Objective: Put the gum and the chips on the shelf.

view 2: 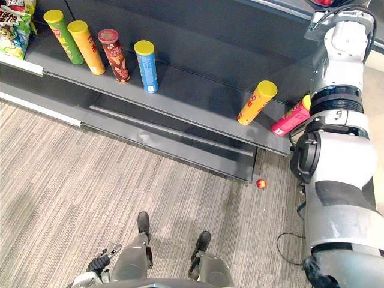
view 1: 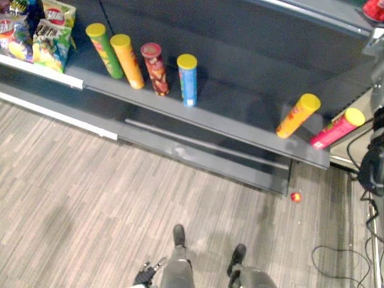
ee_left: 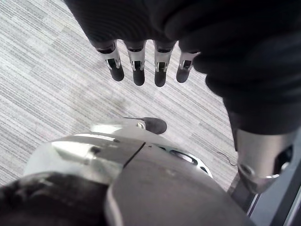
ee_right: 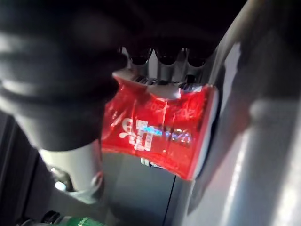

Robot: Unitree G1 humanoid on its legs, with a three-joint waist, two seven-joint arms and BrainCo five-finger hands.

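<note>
Right wrist view has our right hand point(ee_right: 165, 59) pinching the top edge of one red packet point(ee_right: 160, 127), probably the gum. We hold it high against the upper shelf point(view 1: 312, 15), upper right of the frame, presumably to set it there. We count six chip tubes point(view 1: 187, 79) on the lower shelf point(view 1: 240, 117), all upright. Our left hand point(view 1: 146, 276) hangs bottom left, fingers straight and empty.
</note>
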